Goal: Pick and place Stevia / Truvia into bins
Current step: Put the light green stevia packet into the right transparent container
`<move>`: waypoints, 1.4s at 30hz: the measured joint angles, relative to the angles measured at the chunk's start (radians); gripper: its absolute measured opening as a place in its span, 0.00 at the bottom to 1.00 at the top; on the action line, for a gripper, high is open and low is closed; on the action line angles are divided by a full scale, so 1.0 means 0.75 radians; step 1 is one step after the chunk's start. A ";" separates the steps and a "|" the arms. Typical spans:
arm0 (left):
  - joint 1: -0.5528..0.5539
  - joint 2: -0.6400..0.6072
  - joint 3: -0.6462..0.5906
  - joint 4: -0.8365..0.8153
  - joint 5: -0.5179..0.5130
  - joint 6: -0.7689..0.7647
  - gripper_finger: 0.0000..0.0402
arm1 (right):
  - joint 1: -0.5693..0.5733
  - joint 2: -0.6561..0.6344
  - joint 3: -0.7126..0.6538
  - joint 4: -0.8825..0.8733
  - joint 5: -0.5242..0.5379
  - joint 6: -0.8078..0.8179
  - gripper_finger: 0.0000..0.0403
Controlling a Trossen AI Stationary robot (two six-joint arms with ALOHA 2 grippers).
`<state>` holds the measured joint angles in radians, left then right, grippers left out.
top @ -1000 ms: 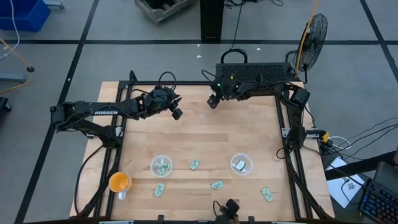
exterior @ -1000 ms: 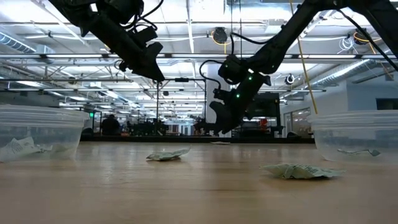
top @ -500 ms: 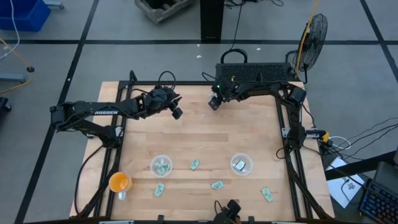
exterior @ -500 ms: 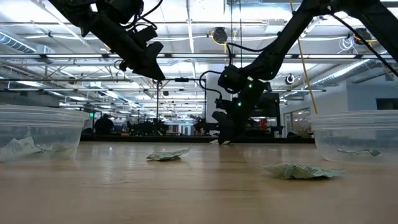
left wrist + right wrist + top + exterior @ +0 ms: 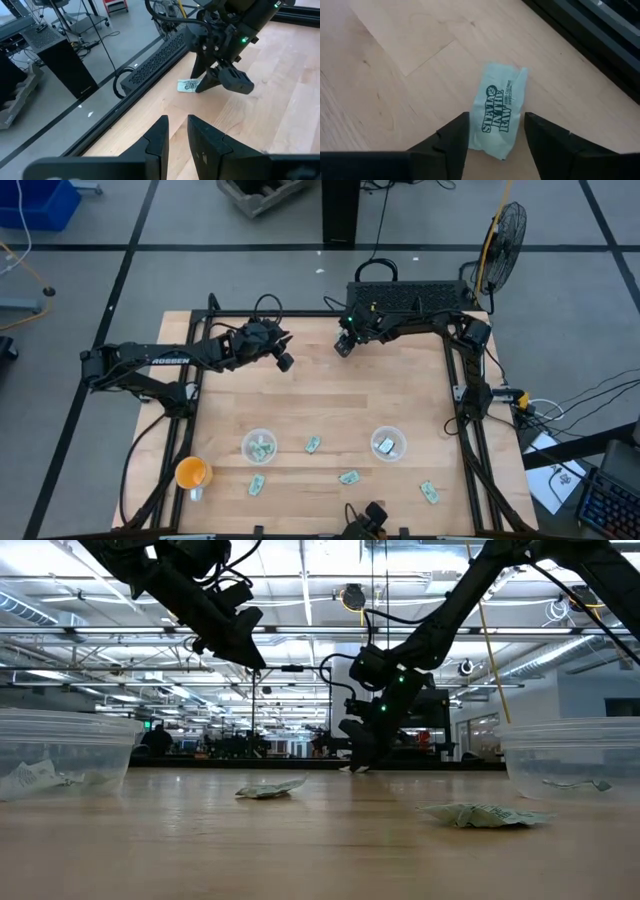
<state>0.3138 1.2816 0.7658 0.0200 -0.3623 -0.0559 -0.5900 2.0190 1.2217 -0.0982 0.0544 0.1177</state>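
Note:
A pale green Stevia packet [image 5: 501, 109] lies flat on the wooden table by its far edge; it also shows in the left wrist view [image 5: 189, 85]. My right gripper [image 5: 343, 348] is open and low over it, one finger on each side of the packet's near end, and I cannot see it touching. My left gripper [image 5: 284, 363] hangs empty high above the table's far left [image 5: 250, 652], with only a narrow gap between its fingers. Two clear cups [image 5: 259, 446] [image 5: 388, 443] stand near the front, each holding packets. Several more packets [image 5: 313, 444] [image 5: 349, 477] lie loose around them.
An orange cup [image 5: 192, 473] stands at the front left corner. Loose packets [image 5: 257, 484] [image 5: 429, 492] lie near the front edge. A black perforated rail [image 5: 155, 57] and the arm's frame [image 5: 410, 295] run along the far edge, close behind the right gripper.
My right gripper has gone down toward the table at the far edge, until its fingertips stand close to the wood around the packet. The packet has stayed where it was.

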 joint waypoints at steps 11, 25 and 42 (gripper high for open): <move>0.000 0.000 0.000 -0.001 0.002 0.000 0.19 | 0.000 0.001 -0.003 0.025 0.001 -0.004 0.09; 0.000 0.000 0.000 -0.024 0.003 -0.009 0.19 | 0.193 -0.386 -0.006 -0.530 -0.011 0.066 0.01; 0.000 0.000 0.000 -0.062 0.008 -0.138 0.19 | 1.225 -0.888 -0.228 -0.911 -0.010 0.841 0.01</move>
<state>0.3138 1.2816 0.7658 -0.0265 -0.3565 -0.1593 0.3286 1.3532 1.0510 -0.7817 0.0469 0.7486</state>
